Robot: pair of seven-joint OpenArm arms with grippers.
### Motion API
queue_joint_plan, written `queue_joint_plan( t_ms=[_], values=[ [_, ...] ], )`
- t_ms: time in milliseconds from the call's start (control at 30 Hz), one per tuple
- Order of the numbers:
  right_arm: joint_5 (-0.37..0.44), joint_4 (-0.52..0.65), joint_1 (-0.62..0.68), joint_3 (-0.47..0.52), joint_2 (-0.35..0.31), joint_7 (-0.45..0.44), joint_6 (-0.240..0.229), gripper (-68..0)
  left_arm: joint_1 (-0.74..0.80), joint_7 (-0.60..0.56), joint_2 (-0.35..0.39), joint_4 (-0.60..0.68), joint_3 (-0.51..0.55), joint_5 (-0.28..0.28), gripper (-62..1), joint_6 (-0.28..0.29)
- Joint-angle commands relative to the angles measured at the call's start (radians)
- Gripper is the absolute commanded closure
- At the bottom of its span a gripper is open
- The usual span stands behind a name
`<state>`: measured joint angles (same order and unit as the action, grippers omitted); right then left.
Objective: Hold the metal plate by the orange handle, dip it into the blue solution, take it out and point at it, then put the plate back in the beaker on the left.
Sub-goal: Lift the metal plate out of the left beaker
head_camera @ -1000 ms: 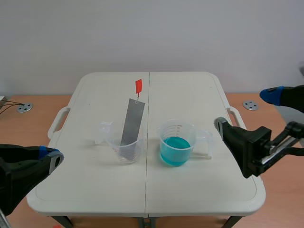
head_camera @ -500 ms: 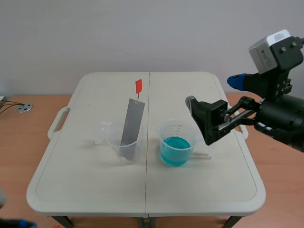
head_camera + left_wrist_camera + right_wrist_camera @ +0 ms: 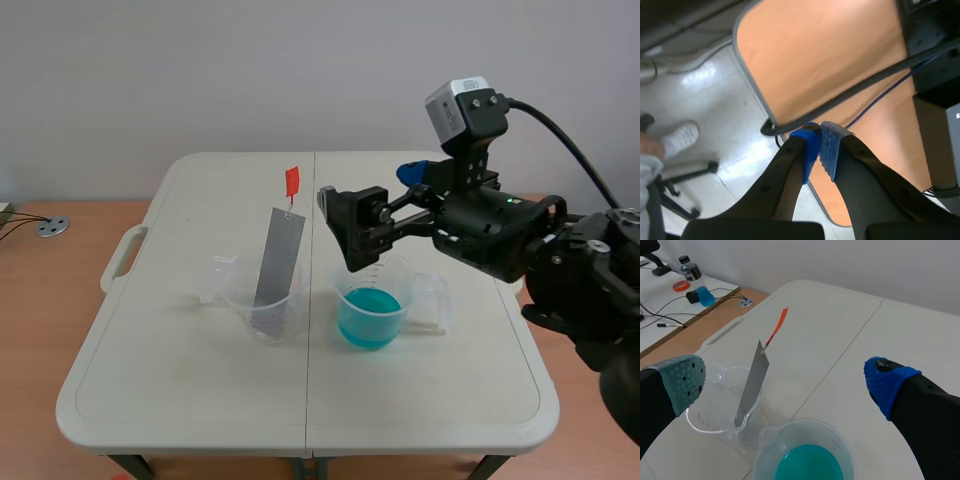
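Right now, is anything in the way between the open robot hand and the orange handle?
No, nothing visible is. The right gripper is open, and the orange handle sticks up ahead of it on top of the metal plate. The beaker of blue solution sits lower, under the gripper.

My middle camera looks across the table (image 3: 200, 400) from the front, far back. My right wrist camera hangs close over the metal plate (image 3: 751, 385) and blue solution (image 3: 807, 465) (both cameras see these). My left one faces the floor (image 3: 705, 115), maybe past a desk (image 3: 830, 55).
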<state>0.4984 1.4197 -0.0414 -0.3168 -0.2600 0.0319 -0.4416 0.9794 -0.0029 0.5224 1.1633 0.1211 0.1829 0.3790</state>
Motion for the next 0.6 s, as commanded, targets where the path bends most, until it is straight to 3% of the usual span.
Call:
queue_joint_plan(
  t_ms=[0, 233, 367, 567],
  values=[
    [0.012, -0.017, -0.043, -0.006, 0.017, -0.012, -0.001, -66.3, -0.006, -0.030, -0.027, 0.002, 0.002, -0.002, -1.9, 0.005],
    [0.012, -0.170, -0.161, -0.059, 0.089, -0.012, -0.001, -66.3, -0.081, -0.061, -0.122, -0.179, 0.002, -0.166, -1.8, 0.006],
    [0.030, -0.246, -0.216, -0.071, 0.125, -0.011, -0.001, -66.3, -0.090, -0.077, -0.153, -0.232, -0.004, -0.193, -1.8, 0.006],
    [0.060, -0.362, -0.297, -0.081, 0.172, -0.008, -0.001, -66.3, -0.073, -0.198, -0.156, -0.275, -0.039, -0.251, -1.8, 0.005]
  ],
)
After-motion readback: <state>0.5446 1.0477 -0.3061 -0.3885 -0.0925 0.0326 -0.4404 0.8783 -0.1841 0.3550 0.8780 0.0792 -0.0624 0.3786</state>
